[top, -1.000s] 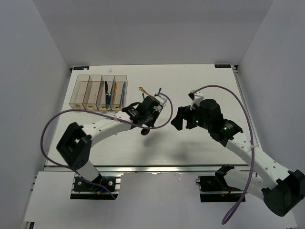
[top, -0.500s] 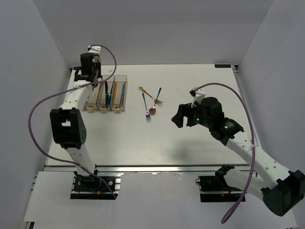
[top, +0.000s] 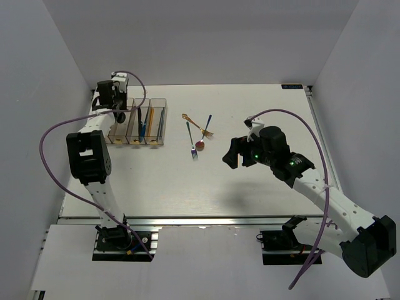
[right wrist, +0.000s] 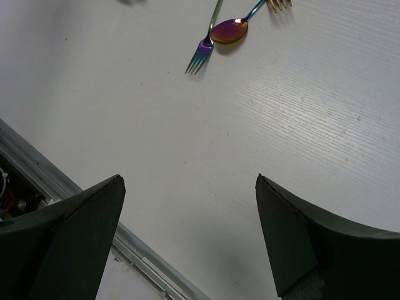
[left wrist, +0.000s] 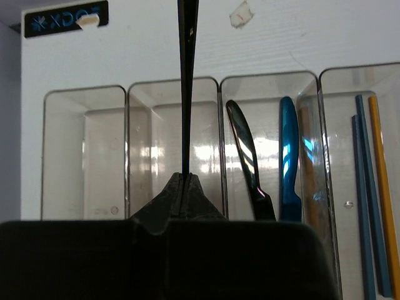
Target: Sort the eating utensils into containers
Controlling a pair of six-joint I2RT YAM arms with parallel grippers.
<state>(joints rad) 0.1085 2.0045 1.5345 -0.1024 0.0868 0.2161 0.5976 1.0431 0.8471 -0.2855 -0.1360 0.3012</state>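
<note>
- Top view: the left gripper (top: 116, 103) hangs over the far end of the bins (top: 102, 125), in the back-left corner of the table (top: 262, 100) with the walls near; I judge this a drop-off step; a green fork (top: 190, 132) lies loose mid-table; the right gripper (top: 232, 154) has free room around it.
- Left wrist: jaws clamped on a thin black utensil (left wrist: 187, 75), edge-on above the second compartment from the left; the next move calls for lowering between its walls, then release; a blue knife (left wrist: 288, 156) fills the third, chopsticks (left wrist: 375, 187) the fourth.
- Right wrist: jaws spread wide, holding nothing; fork and spoon (right wrist: 229, 30) ahead; the table's near edge is close at lower left.
</note>
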